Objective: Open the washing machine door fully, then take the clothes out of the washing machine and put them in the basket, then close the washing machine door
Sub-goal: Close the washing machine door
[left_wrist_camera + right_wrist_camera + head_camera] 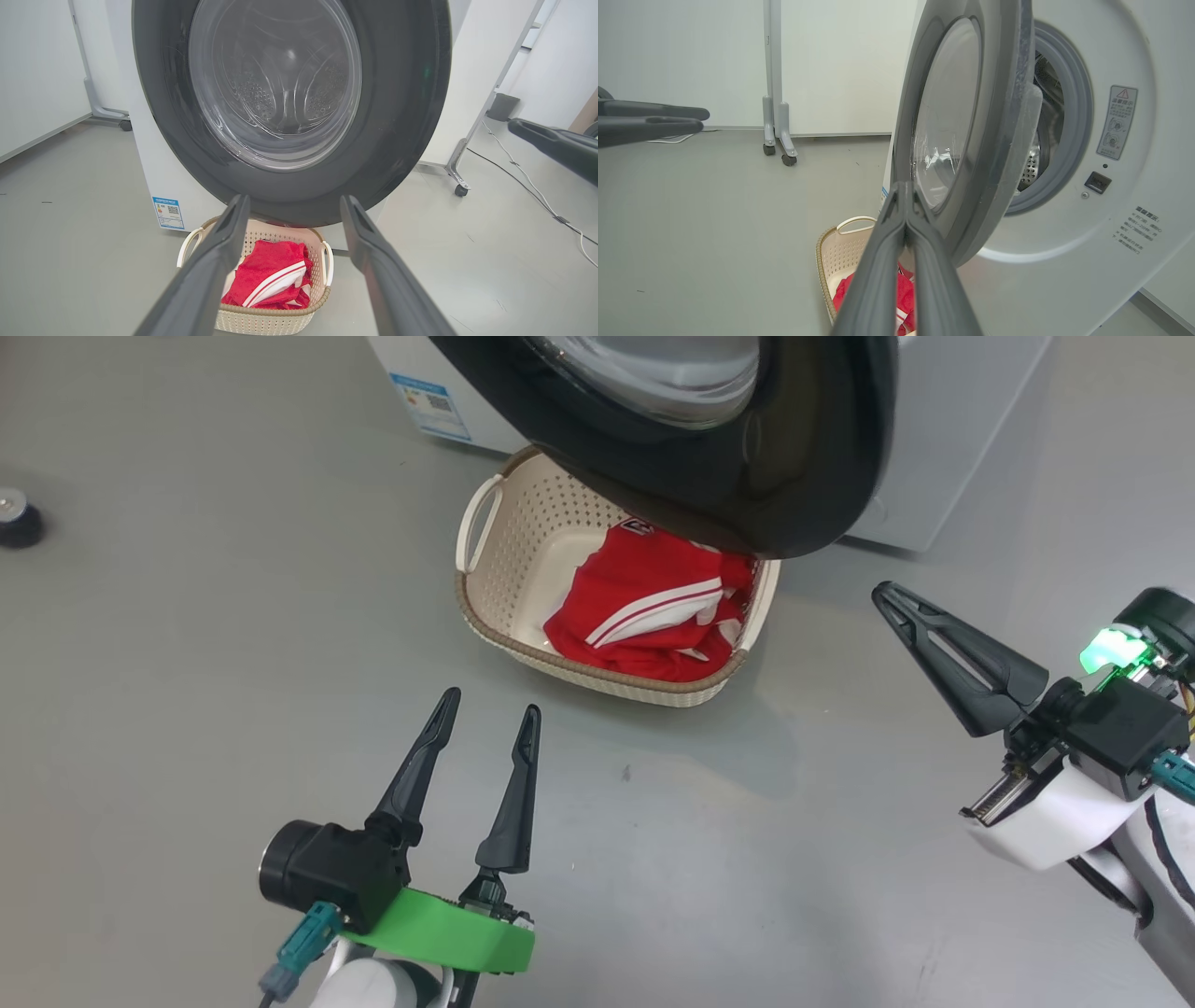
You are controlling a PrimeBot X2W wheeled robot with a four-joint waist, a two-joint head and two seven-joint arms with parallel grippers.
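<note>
The washing machine door (794, 476), black-rimmed with a clear bowl window, stands partly open and hangs over the basket (495, 616). In the right wrist view the door (999, 140) shows edge-on in front of the washing machine (1134, 224) and its grey drum seal (1078, 116). The clothes (653, 607), red with white stripes, lie in the cream basket. My left gripper (492, 703) is open and empty, just short of the basket's near rim. Off to the right of the door, my right gripper (885, 591) is shut on nothing, its tip (905, 184) level with the door's lower edge.
A blue label (431, 406) sits low on the machine's front. A small black round object (19, 518) lies on the grey floor at far left. Wheeled stand legs (780, 149) and a caster (461, 190) stand beside the machine, and a cable (528, 182) runs along the floor.
</note>
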